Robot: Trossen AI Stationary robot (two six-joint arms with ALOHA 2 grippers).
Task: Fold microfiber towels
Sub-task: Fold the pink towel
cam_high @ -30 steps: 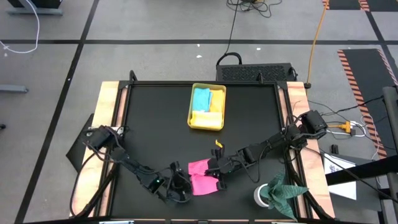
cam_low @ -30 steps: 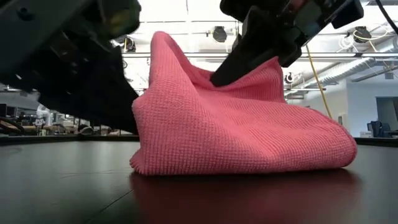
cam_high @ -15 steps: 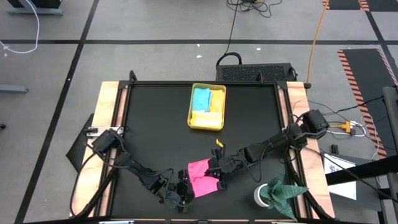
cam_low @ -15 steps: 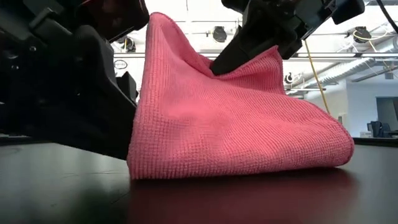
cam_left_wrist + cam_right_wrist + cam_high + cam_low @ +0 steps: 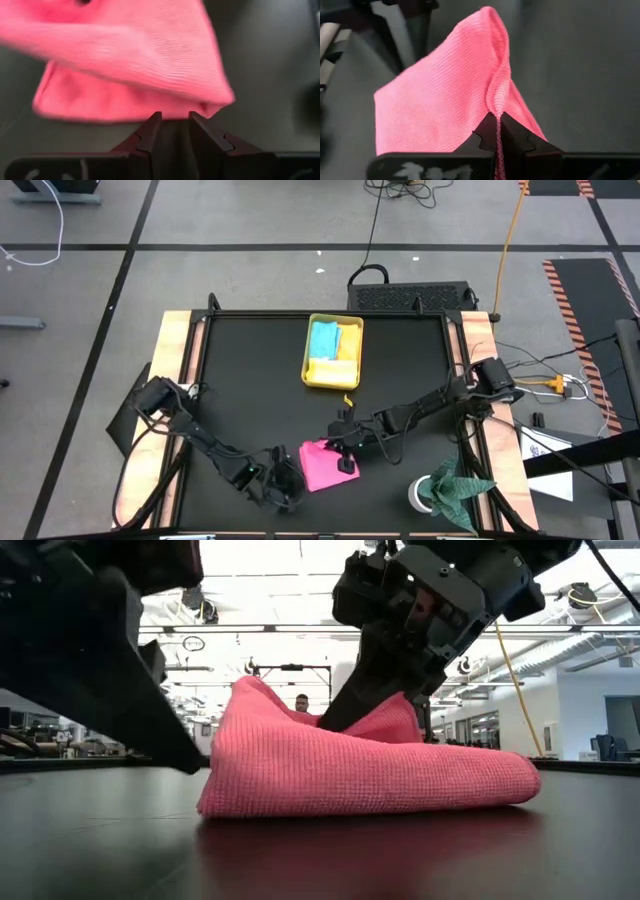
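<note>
Waffle-knit pink towel (image 5: 440,100) lies bunched, right pincer (image 5: 497,131) pinching its edge.

No readable text anywhere.
White marks show on the right wrist camera's mount (image 5: 430,167) and the left one's (image 5: 55,172), too blurred to read.

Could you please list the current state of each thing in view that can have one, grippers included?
Pink microfiber towel: partly folded on the table, one edge pinched and lifted.
Right gripper: shut on the pink towel's edge.
Left gripper: fingers slightly apart at the towel's edge, nothing between them.
Translucent yellow rectangular tray: upright, holding cloths.
Light blue towel: folded in the tray.
Yellow towel: folded in the tray.
Green potted plant: upright at the table's corner.
</note>
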